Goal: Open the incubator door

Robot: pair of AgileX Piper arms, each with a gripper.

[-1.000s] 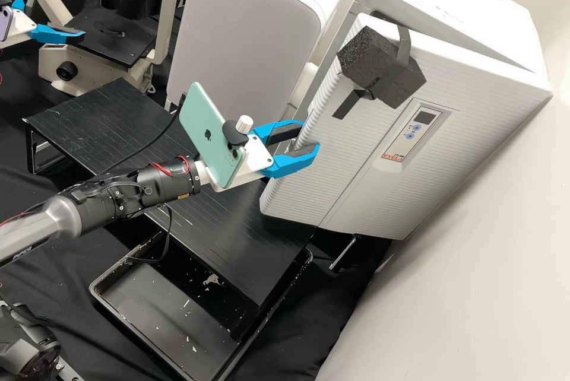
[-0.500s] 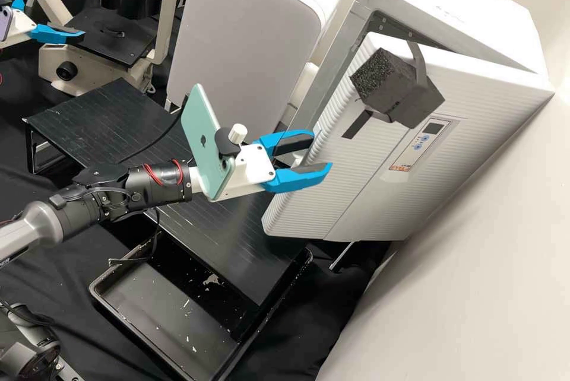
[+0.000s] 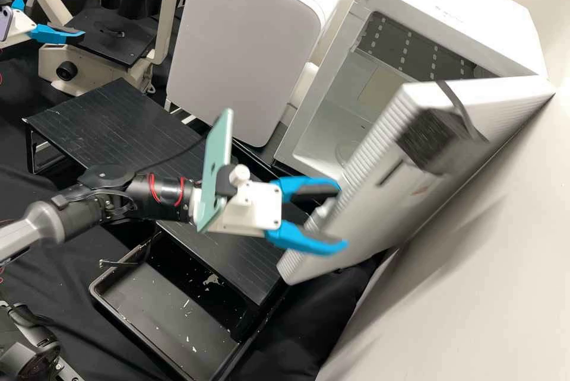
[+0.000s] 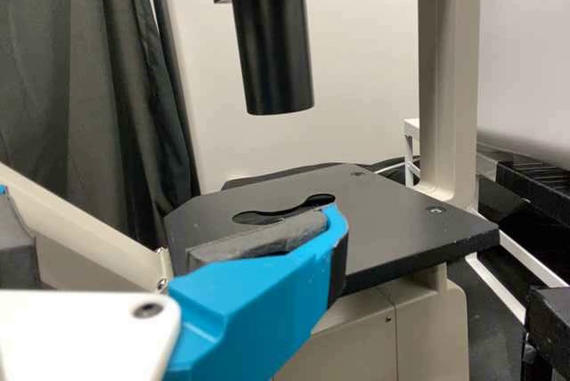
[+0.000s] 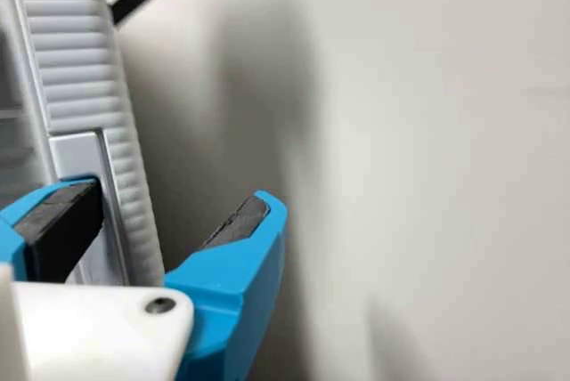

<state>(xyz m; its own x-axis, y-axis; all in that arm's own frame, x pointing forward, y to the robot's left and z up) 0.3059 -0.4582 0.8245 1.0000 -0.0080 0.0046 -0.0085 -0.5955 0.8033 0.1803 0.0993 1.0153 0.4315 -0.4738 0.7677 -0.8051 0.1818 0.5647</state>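
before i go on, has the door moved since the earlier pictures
Yes, the door has swung farther open, away from the incubator, whose inside now shows.

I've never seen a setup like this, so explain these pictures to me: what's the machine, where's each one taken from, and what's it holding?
These are two robot arms, each ending in a tool with two blue fingers. The high view looks down from a fixed camera; each wrist view comes from a camera on that arm.

The right tool is at the edge of the incubator door, which stands partly open. Its fingers are apart, and one seems to sit in the handle recess, so it isn't clamping anything. The left tool is beside the microscope, open, with nothing held.

Between the microscope and the incubator is a rounded, pale box. In front are a low black stand and a shallow black tray with pale flecks.
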